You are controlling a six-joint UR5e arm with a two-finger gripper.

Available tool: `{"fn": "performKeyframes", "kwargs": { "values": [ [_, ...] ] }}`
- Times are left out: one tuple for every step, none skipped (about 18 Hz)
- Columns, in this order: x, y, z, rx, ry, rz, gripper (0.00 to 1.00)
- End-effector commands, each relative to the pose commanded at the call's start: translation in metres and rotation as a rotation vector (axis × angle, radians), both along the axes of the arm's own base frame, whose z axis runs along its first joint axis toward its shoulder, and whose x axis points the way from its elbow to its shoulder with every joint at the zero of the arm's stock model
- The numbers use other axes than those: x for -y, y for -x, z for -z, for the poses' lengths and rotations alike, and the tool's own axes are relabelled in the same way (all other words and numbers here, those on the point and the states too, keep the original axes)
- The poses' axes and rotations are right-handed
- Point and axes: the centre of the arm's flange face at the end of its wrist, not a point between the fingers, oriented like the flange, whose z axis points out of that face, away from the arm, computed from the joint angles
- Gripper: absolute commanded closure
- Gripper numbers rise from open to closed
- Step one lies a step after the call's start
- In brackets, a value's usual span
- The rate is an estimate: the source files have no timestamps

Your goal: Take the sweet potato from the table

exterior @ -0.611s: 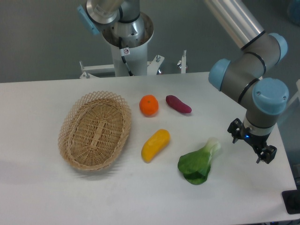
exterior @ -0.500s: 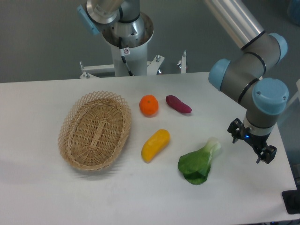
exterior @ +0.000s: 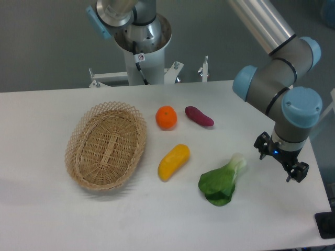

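Note:
The sweet potato, a small dark reddish-purple tuber, lies on the white table right of centre toward the back, just right of a round orange fruit. My gripper hangs over the table's right side, well to the right of and nearer than the sweet potato. It points down, open, its two black fingers spread wide with nothing between them.
A round orange fruit sits beside the sweet potato. A yellow-orange oblong vegetable and a green leafy vegetable lie nearer the front. A wicker basket stands at the left. The arm's base rises behind the table.

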Motion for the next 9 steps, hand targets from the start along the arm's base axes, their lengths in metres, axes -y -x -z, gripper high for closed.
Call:
{"fn": "performKeyframes", "kwargs": {
  "values": [
    [0.002, -0.004, 0.006, 0.012, 0.004, 0.002, 0.0],
    [0.007, -0.012, 0.009, 0.024, 0.011, 0.005, 0.0],
    [0.013, -0.018, 0.01, 0.032, 0.016, 0.018, 0.0],
    [0.016, -0.024, 0.01, 0.039, 0.022, 0.049, 0.0],
    [0.02, -0.032, 0.011, 0.047, 0.027, 0.076, 0.0],
    [0.022, -0.039, 0.011, 0.057, 0.023, 0.096, 0.0],
    [0.023, -0.045, 0.011, 0.065, 0.018, 0.107, 0.0],
    [0.026, -0.047, 0.011, 0.069, 0.015, 0.113, 0.0],
    [0.03, -0.048, 0.011, 0.076, 0.006, 0.115, 0.0]
  ]
}}
